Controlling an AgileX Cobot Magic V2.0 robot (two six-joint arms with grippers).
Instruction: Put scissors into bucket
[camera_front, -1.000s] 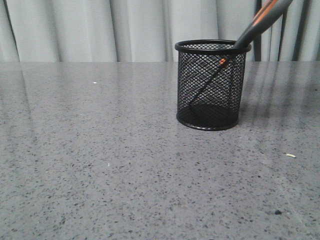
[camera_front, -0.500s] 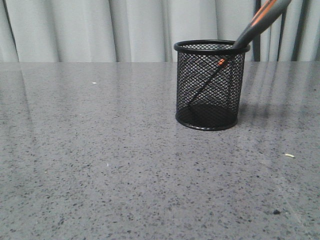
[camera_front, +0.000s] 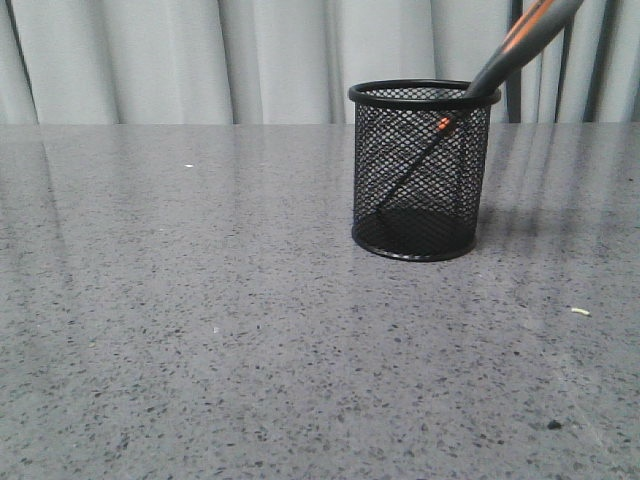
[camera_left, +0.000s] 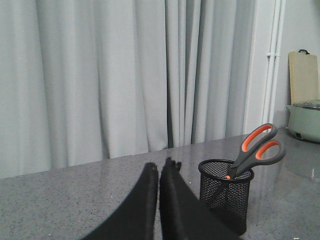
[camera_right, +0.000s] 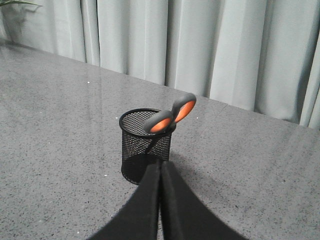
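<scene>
- Against the frame from half a second ago I see nothing moved: the bucket stands upright on the same spot of the grey speckled table, and the scissors lean in it at the same slant.
- A second ago the bucket sat in practically the same spot in the front view; since then the picture has barely changed.
- The scissors are inside the bucket, blades down. Their long axis runs on a diagonal: the tips rest at the base on the bucket's left side as the front view has it, the orange pivot spot shows through the mesh just under the rim, and the handles stick out above the rim on the right side, leaning on it.
- My left gripper has its fingers pressed together, holding nothing. It hangs on my side of the bucket and apart from it.
- My right gripper is likewise closed and empty, near the bucket but clear of it, the scissor handles beyond its tips.
- Pale curtains hang behind the bucket.
</scene>
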